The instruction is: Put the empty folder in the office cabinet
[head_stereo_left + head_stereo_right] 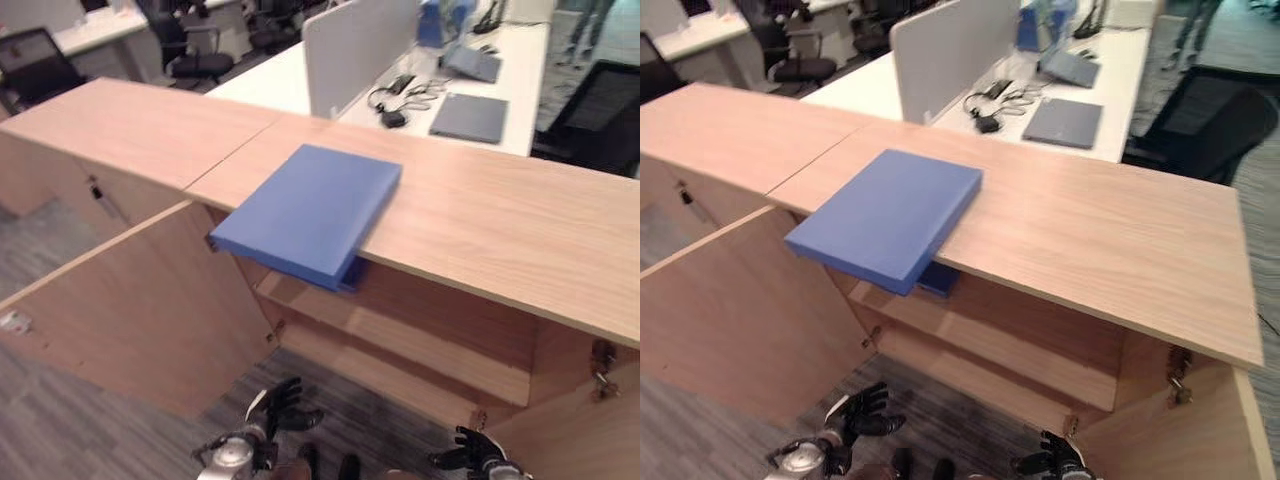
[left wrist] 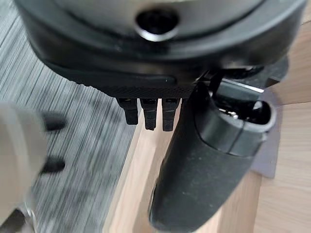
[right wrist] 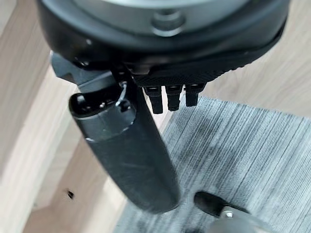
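Flat blue rectangular folder [image 1: 306, 212] lies on the light wooden cabinet top [image 1: 480, 225], one corner overhanging the open compartment. Wooden cabinet door [image 1: 130, 300] stands swung open; a blue object sits inside, below the folder. Your left hand [image 1: 272, 408] and right hand [image 1: 470, 452] hang low by the grey carpet floor [image 1: 60, 420], fingers relaxed, holding nothing. Raise both, take the overhanging edge from each side, keep the folder level, then lower it clear of the door onto the shelf.

No text, label, number or sign can be read anywhere.
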{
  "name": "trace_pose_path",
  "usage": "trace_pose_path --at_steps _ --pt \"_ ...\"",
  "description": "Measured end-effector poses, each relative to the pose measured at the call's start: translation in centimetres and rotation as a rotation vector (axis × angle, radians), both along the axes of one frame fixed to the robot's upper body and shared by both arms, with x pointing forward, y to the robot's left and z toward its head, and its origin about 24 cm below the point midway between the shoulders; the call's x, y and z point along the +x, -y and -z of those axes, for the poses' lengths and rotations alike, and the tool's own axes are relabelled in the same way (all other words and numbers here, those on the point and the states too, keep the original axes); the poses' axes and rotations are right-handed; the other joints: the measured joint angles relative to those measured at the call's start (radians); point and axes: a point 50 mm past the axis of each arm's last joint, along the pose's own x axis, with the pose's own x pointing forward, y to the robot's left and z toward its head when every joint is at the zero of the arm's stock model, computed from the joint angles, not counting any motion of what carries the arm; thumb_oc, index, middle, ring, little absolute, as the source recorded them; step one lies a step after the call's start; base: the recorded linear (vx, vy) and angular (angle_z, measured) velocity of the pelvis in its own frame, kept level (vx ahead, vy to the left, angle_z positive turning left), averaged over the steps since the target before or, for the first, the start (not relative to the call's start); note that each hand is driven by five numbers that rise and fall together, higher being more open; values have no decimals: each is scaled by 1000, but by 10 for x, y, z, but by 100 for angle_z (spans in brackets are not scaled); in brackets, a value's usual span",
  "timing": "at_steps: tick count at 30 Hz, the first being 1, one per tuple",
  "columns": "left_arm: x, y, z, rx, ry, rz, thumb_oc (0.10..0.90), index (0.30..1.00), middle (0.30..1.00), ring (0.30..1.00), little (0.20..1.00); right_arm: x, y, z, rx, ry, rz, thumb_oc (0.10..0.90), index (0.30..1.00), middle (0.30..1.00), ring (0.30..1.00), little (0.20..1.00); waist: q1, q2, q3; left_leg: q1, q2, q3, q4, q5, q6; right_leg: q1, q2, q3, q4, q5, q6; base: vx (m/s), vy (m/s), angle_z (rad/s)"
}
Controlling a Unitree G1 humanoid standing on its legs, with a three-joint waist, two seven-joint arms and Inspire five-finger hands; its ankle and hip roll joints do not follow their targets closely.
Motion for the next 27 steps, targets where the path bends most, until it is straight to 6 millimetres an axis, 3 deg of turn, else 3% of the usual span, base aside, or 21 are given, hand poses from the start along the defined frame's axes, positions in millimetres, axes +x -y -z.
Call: trace_pose_path --at_steps 1,2,3,6,9,14,20,27 --pt "-4 -1 -1 -36 11 -50 800 900 900 900 900 -3 3 0 -2 -8 4 800 900 900 900 900 -3 3 -12 -3 26 -10 5 3 -27 -53 -35 78 74 -13 -93 31 62 -21" --pt "-2 -2 -3 -47 18 -58 800 900 900 900 900 -6 1 1 1 -16 4 800 900 900 900 900 2 -15 -16 8 22 2 4 4 -39 -51 -81 39 45 0 -149 21 81 10" --pt "-1 1 -3 -63 10 -66 800 900 900 900 900 -14 4 3 -7 -39 36 800 900 900 900 900 -21 -2 -21 37 23 -9 -13 0 -46 -19 -69 22 -31 26 -124 0 83 25" --pt "1 -4 -7 -58 29 -99 800 900 900 900 900 -18 2 5 0 -56 41 800 900 900 900 900 -19 4 -26 129 8 -3 -122 2 -28 18 -56 21 -118 83 -119 -11 79 15" --pt "-3 -13 -10 -56 41 -159 800 900 900 900 900 -17 2 4 2 -53 46 800 900 900 900 900 -15 19 -32 199 14 -2 -232 55 -8 38 -40 18 -170 121 -127 -19 76 1" --pt "-18 -31 -10 -15 25 -243 800 900 900 900 900 -23 4 5 0 -65 64 800 900 900 900 900 7 35 -42 215 -2 -2 -268 65 12 72 -45 30 -234 159 -91 -18 61 4" --pt "-39 -50 -7 74 -13 -337 800 900 900 900 900 -30 4 6 8 -75 93 800 900 900 900 900 31 40 -47 227 -13 0 -278 72 16 93 -52 36 -265 179 -93 -27 40 0" --pt "-39 -73 -20 206 34 -409 800 900 900 900 900 -37 1 8 17 -92 101 800 900 900 900 900 58 33 -49 234 -12 -5 -278 75 20 124 -45 29 -311 198 -91 0 3 2"
